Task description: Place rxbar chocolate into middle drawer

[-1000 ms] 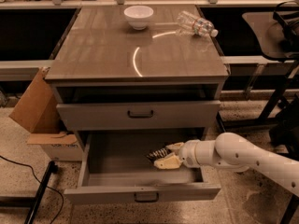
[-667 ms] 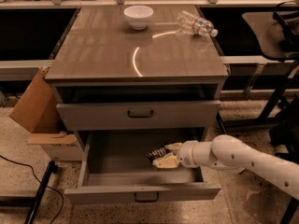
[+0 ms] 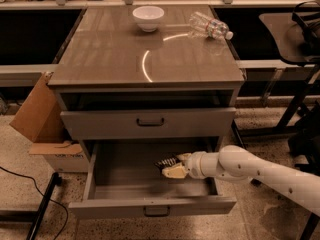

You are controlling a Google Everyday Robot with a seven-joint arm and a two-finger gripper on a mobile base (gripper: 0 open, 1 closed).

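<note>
The middle drawer (image 3: 150, 205) is pulled open at the bottom of the grey cabinet. My gripper (image 3: 171, 167) reaches in from the right on a white arm and sits inside the drawer, right of its middle and low over the floor. Its pale fingers (image 3: 174, 173) are opening around the rxbar chocolate (image 3: 164, 162), a dark wrapper with pale stripes that sticks out to the left of the fingertips. Whether the bar touches the drawer floor cannot be told.
The handled drawer above (image 3: 148, 122) is shut. On the cabinet top stand a white bowl (image 3: 148, 18) and a clear plastic bottle (image 3: 208, 28) lying on its side. A cardboard box (image 3: 40, 119) leans at the left. A dark chair (image 3: 295, 34) stands at the right.
My gripper has shifted slightly to the left inside the drawer and its fingers are opening around the bar. Nothing else has moved.
</note>
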